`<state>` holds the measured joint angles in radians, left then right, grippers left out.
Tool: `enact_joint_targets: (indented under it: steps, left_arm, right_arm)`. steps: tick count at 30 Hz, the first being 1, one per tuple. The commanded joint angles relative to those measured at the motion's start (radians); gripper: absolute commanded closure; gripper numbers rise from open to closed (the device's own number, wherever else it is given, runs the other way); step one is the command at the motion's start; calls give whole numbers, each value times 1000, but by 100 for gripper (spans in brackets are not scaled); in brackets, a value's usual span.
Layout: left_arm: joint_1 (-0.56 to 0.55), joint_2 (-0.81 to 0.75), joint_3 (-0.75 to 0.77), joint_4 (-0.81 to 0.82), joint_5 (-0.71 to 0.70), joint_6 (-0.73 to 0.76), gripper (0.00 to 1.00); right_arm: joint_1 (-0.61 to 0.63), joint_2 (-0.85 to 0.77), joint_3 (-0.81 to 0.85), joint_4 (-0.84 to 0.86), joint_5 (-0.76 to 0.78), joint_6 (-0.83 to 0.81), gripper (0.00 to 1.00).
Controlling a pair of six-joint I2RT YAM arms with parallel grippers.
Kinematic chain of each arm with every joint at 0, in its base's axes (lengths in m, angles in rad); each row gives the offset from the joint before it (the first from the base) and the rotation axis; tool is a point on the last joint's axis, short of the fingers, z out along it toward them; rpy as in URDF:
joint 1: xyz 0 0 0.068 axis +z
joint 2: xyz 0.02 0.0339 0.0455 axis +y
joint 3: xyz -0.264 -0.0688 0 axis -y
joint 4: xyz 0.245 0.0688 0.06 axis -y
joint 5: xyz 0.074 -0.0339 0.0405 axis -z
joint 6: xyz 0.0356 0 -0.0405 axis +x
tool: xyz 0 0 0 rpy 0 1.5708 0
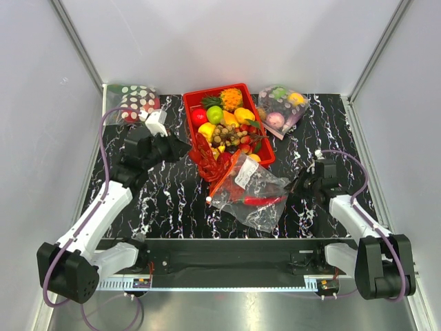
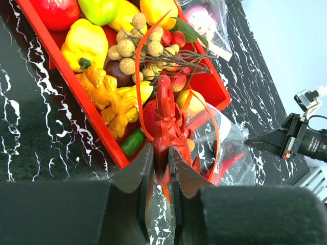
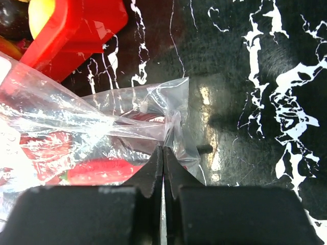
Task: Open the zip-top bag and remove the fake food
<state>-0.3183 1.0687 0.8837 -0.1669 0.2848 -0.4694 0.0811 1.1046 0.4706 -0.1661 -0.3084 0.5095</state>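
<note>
On the left, the left end effector (image 2: pixel 162 166) is closed on the lobster (image 2: pixel 164 109), gripping it by a claw, so its long axis runs straight out from the fingers toward the tray (image 2: pixel 214 92). The lobster hangs over the tray's near corner and looks clear of the plastic, though its thin orange feelers arc back toward the bag (image 1: pixel 241 196). The bag lies on the tabletop (image 1: pixel 165 200) just right of that corner. Its zip strip (image 1: pixel 224 181) runs slantwise along the left edge — the mouth faces the left arm, not the right. Inside, the chili (image 1: pixel 263 201) lies roughly crosswise, its length pointing from the mouth toward the far side of the bag. I cannot make out a dark ball. At the right edge the right end effector (image 3: pixel 163 153) is closed, with a fold of clear film pinched between its tips, opposite the mouth. So what remains lies to the right of the left end effector and in line with the opening. The right arm is nearer the chili but is busy as the anchor — judging by this, the lobster goes down first, then the left arm reaches in along the bag's length.
</note>
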Motion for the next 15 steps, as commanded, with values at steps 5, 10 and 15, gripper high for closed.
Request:
enact_joint_targets:
  steps: [5,10,15]
  left_arm:
    - [16,-32,132,12,-49,37,100]
    - [27,-13,167,4,-44,40,100]
    - [48,-16,193,9,-42,34,100]
  right_arm:
    - [-3,-81,3,-21,28,-20,100]
    - [-3,-94,3,-32,28,-20,100]
    - [-3,-107,5,-35,29,-22,100]
